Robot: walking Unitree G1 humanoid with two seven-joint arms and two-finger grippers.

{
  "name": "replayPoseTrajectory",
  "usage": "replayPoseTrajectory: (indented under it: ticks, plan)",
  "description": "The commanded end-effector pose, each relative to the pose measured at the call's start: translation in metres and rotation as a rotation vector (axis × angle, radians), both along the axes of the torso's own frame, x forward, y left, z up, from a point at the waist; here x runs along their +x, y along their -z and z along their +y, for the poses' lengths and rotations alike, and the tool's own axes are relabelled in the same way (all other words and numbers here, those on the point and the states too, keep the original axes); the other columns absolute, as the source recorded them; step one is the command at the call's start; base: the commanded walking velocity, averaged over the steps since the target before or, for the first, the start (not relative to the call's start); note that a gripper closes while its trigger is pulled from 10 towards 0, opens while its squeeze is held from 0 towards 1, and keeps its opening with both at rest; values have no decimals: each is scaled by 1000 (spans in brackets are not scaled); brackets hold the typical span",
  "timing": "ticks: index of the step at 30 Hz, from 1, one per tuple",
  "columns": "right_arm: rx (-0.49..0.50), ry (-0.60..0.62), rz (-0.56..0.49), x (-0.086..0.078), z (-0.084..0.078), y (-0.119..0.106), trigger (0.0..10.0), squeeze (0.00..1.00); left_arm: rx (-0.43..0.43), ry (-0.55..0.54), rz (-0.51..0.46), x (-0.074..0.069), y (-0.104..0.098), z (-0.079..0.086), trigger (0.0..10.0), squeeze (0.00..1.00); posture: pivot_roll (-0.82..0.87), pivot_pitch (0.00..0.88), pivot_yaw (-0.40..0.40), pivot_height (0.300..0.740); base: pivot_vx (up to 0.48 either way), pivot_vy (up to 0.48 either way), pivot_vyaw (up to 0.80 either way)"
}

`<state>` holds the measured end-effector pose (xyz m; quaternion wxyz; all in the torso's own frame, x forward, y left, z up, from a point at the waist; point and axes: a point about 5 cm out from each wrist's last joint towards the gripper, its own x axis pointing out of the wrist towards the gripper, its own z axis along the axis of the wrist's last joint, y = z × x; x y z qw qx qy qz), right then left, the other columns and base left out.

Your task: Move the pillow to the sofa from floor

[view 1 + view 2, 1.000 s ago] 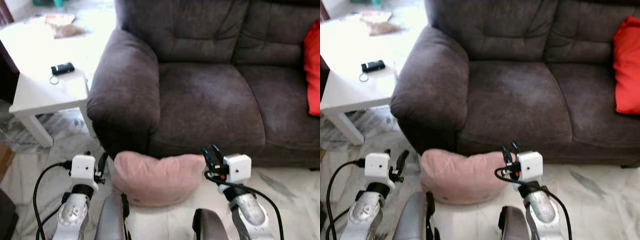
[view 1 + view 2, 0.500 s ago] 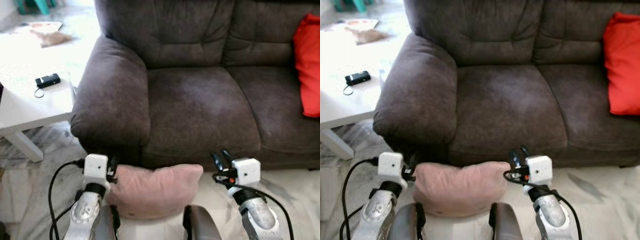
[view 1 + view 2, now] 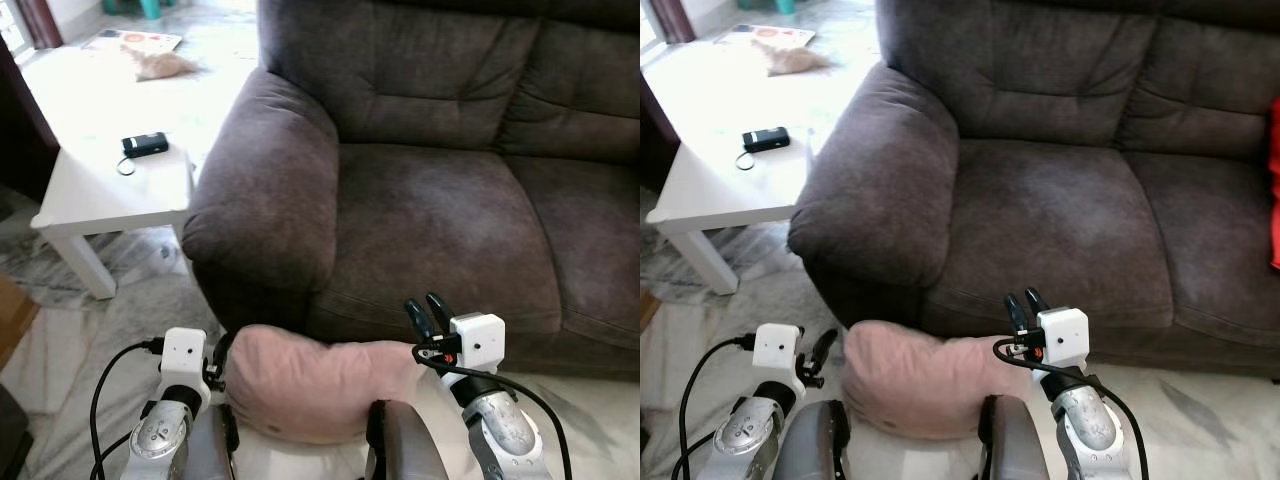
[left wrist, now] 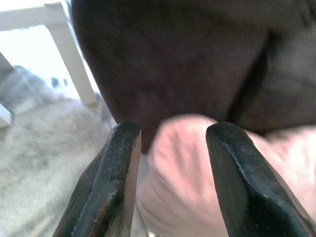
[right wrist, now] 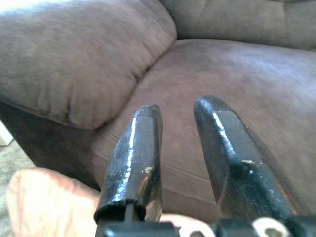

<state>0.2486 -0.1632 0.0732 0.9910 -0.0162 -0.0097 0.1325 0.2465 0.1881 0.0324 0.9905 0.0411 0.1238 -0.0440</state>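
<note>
A pink pillow (image 3: 310, 385) hangs squeezed between my two arms, low in front of the base of the dark brown sofa (image 3: 440, 220). My left gripper (image 3: 215, 352) presses against the pillow's left end, its fingers open; in the left wrist view the pillow (image 4: 182, 163) lies just beyond the fingers (image 4: 111, 182). My right gripper (image 3: 425, 305) is at the pillow's right end, open, fingers pointing up toward the seat cushion, nothing between them. The right wrist view has the pillow (image 5: 44, 202) beside the gripper (image 5: 178, 106), below the sofa armrest.
The sofa's wide armrest (image 3: 265, 200) rises just behind the pillow. A white side table (image 3: 110, 185) with a black device (image 3: 145, 144) stands to the left. A red cushion (image 3: 1275, 180) sits at the sofa's right end. Marbled floor lies underneath.
The view has swung to the left, so the red cushion has slid almost out of the picture. The pillow stays pinched between both arms.
</note>
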Motion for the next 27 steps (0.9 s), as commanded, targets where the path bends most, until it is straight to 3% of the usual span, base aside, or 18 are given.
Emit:
replayPoseTrajectory:
  ticks: [1,11,27]
  plan:
    - [3,12,17,-1,-3,3,10000,0,15,30,45,-1,7,-1,10000,0,-11,131,-69,552,0,0,0]
    - [4,28,4,3,-4,1,10000,0,53,66,32,7,6,-1,10000,0,-13,134,-71,552,0,0,0]
    - [12,52,-6,4,-4,-1,10000,0,41,33,-23,12,2,-4,10000,0,-11,139,-70,552,0,0,0]
